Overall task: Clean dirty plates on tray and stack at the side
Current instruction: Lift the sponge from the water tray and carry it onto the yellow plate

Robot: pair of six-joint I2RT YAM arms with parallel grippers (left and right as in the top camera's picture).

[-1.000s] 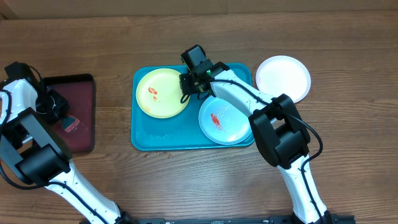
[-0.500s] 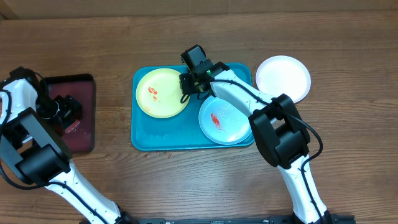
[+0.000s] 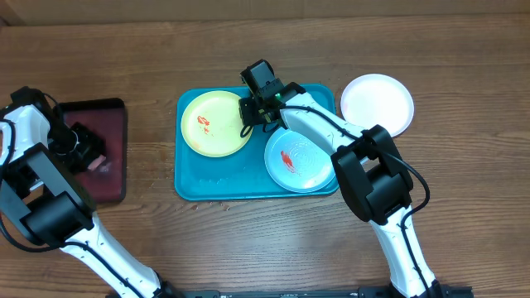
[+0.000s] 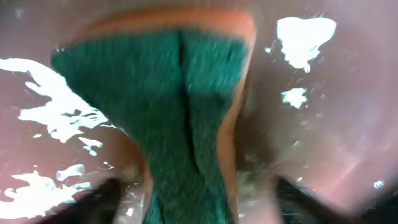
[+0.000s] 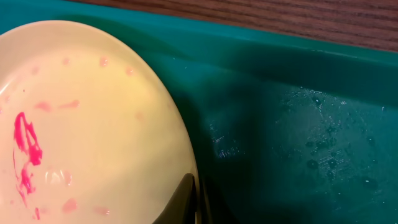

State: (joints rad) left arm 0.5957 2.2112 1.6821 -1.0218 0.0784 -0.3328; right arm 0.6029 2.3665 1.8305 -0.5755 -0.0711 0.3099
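Tray [image 3: 207,178], yellow plate [image 3: 217,124], blue plate [image 3: 300,161], white plate [image 3: 377,103] outside

Red-smeared yellow-green plate [image 3: 217,124], turquoise tray [image 3: 207,179]

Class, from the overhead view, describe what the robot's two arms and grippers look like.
The left arm and right arm have white rounded links joined by bulky black joint housings. A thin black cable runs along the right forearm. The right gripper and left gripper are black and boxy, with a green speck at the right wrist.
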